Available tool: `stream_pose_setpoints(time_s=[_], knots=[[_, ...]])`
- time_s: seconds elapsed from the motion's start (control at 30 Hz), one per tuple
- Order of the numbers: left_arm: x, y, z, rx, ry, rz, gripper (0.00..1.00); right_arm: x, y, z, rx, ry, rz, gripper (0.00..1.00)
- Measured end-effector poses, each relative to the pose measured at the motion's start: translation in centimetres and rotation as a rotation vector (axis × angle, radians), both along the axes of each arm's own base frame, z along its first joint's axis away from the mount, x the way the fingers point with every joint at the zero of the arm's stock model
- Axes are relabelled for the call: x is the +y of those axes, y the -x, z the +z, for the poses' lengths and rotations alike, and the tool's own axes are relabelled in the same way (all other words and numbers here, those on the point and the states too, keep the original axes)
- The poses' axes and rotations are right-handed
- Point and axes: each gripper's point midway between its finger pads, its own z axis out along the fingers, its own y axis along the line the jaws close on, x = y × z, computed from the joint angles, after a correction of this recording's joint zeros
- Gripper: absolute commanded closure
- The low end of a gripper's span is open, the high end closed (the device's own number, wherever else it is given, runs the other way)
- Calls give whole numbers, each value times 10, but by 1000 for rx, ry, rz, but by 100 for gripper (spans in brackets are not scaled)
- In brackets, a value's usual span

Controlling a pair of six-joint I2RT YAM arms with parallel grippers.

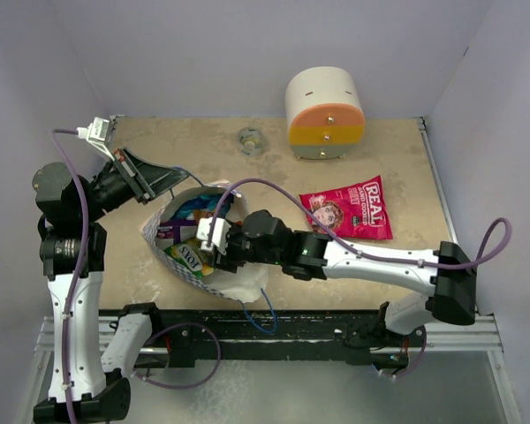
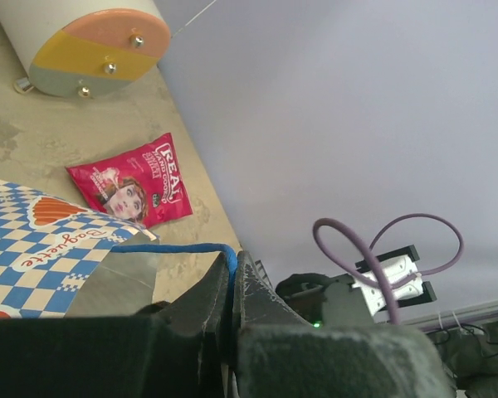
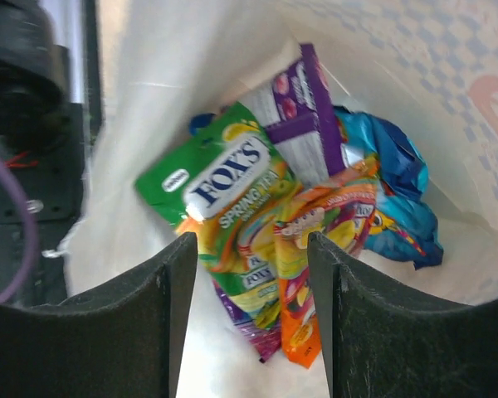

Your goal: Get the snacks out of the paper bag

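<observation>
Blue cord handle (image 2: 174,247) of the paper bag (image 1: 159,231) is pinched between the left fingers (image 2: 232,286), which are closed tight on it at the bag's upper-left rim. The bag lies on the surface (image 1: 397,168), its mouth facing the top camera, with the snacks (image 1: 189,257) inside. The right fingers (image 3: 183,265) reach into that mouth, spread apart and gripping nothing. In the gap between them show a green Fox's packet (image 3: 224,178) and an orange packet (image 3: 315,224). A purple packet (image 3: 303,116) and a blue packet (image 3: 390,191) lie deeper. Right of the bag, apart from it, a red packet (image 1: 349,209) lies flat. A rounded drawer box (image 1: 325,110) stands at the far edge.
</observation>
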Motion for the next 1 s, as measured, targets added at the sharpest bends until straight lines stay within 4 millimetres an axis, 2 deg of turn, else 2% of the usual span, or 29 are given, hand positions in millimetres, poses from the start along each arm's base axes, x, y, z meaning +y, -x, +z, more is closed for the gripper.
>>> stream_pose_setpoints(time_s=[0.2, 0.37, 0.47, 0.57, 0.63, 0.77, 0.83, 0.9, 1.0], knots=[[0, 2, -1, 23, 3, 5, 100, 16, -32, -36, -37, 37, -126, 26], [0, 3, 1, 24, 3, 9, 100, 27, -48, -69, -43, 72, -194, 20], [0, 3, 5, 21, 3, 9, 100, 30, -55, -96, -25, 112, -239, 23], [1, 2, 7, 29, 0, 14, 100, 32, -63, -120, -23, 153, -285, 33], [2, 2, 8, 37, -1, 21, 100, 34, -70, -127, -30, 162, -320, 42], [2, 2, 5, 53, -2, 27, 100, 37, -81, -124, -55, 147, -371, 70], [2, 1, 3, 59, -6, 28, 100, 38, -85, -119, -64, 137, -385, 80], [2, 1, 1, 64, -10, 28, 100, 38, -86, -116, -69, 134, -391, 85], [3, 0, 1, 65, -12, 27, 100, 37, -87, -114, -68, 134, -394, 87]])
